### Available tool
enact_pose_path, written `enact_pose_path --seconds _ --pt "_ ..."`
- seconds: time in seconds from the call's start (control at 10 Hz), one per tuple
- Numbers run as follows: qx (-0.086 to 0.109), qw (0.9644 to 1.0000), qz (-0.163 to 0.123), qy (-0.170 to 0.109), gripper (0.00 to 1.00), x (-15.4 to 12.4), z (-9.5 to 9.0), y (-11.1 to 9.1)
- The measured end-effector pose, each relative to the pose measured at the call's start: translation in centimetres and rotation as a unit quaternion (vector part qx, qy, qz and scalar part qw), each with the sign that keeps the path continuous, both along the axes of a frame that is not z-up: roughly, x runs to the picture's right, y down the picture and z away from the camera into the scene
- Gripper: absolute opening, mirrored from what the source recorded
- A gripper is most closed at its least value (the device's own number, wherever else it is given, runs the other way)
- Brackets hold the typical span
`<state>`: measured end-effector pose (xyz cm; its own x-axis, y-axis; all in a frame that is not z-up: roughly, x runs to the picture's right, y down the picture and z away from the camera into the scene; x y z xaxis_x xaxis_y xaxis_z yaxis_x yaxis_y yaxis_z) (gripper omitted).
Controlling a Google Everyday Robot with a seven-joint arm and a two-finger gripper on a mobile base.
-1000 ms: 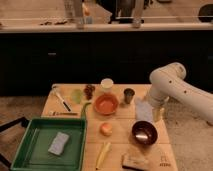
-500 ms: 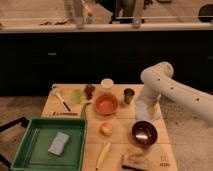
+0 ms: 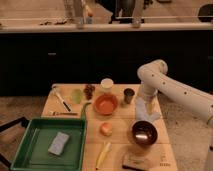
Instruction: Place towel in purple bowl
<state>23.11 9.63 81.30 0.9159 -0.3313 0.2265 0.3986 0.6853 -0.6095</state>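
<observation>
Here we see the white arm [image 3: 172, 89] reach in from the right, bend, and point down over the right part of the wooden counter [image 3: 120, 131]. The gripper [image 3: 144, 108] hangs low at its end, just behind the purple bowl [image 3: 144, 134] and right of the small metal cup [image 3: 128, 95]. Its fingers [image 3: 140, 105] stand spread, with nothing pinched between them.

The towel [image 3: 150, 115] lies as a pale, crumpled heap on the counter directly under the fingers, spilling a little to their right and towards the purple bowl's far rim. We cannot tell whether the fingertips touch the cloth or stop above it. The bowl shows a glossy patch inside and sits near the counter's front right.

To the left of the gripper, the orange bowl [image 3: 105, 104] sits mid-counter, with a white lidded cup [image 3: 106, 83] behind it. Beside those are a dark bunch of grapes [image 3: 89, 91] and a green cup [image 3: 76, 95]. A peach-coloured fruit [image 3: 105, 129] and a banana [image 3: 103, 155] lie nearer the front. At the left, a green tray [image 3: 30, 150] holds a blue-grey sponge [image 3: 58, 143], well apart from the towel.
</observation>
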Motion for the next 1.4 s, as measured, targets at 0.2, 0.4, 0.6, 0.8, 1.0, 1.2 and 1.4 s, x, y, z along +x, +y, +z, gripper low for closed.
enact_pose_path --seconds 0.2,0.4,0.6,0.8,1.0,1.2,1.4 --pt "-0.008 0.9999 0.002 0.006 0.8 0.7 1.1 0.0" --pt "-0.012 0.9998 0.011 0.012 0.8 1.8 2.0 -0.1" --pt "-0.015 0.9996 0.018 0.016 0.8 2.9 2.6 0.0" --pt "-0.017 0.9994 0.025 0.019 0.8 4.1 3.4 0.2" --pt "-0.022 0.9992 0.026 0.02 0.8 5.1 4.4 1.0" --pt "-0.027 0.9994 0.015 0.013 0.8 4.9 5.1 2.0" --pt "-0.03 0.9995 0.007 0.008 0.8 4.6 5.1 2.7"
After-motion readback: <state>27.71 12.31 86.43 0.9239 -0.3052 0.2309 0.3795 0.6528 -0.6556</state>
